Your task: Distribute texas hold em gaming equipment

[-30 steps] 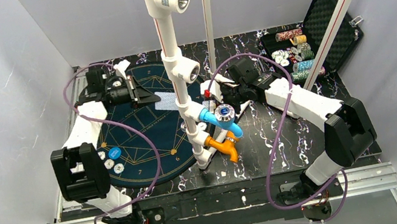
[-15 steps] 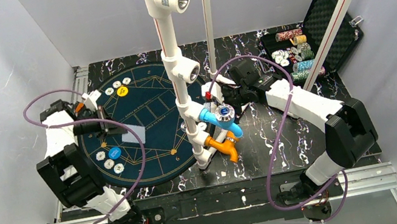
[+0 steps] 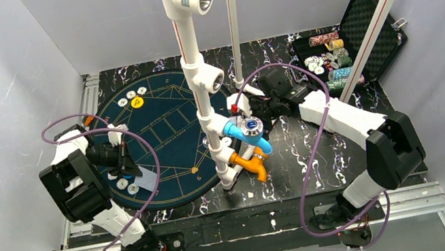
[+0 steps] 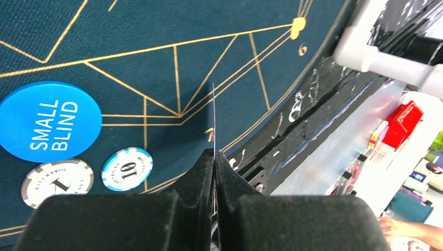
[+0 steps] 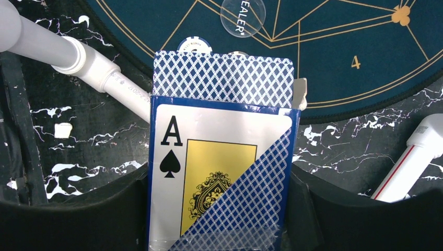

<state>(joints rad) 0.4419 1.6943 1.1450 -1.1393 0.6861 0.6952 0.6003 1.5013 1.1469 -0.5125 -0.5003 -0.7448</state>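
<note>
Mat (image 4: 156,31) — left pincer (image 4: 214,154) pinches card (image 4: 213,117) (edge-on); right pincer (image 5: 219,188) grips deck box (image 5: 222,125).

A: What are the arms built like?
B: The left arm (image 3: 112,219) and right arm (image 3: 336,113) share white tube links and boxy black joint housings.
A: Cabling?
B: A purple cable (image 3: 158,168) loops loosely along each one.
A: And the ends?
B: The left pincer (image 4: 214,155) and right pincer (image 5: 220,198) have matte black fingers.

Your top camera looks down from above and behind on the whole table (image 3: 283,173). Each wrist camera peers closely past its own fingers (image 4: 201,180). Beyond both pairs lies the shared blue poker mat (image 3: 176,154).
</note>
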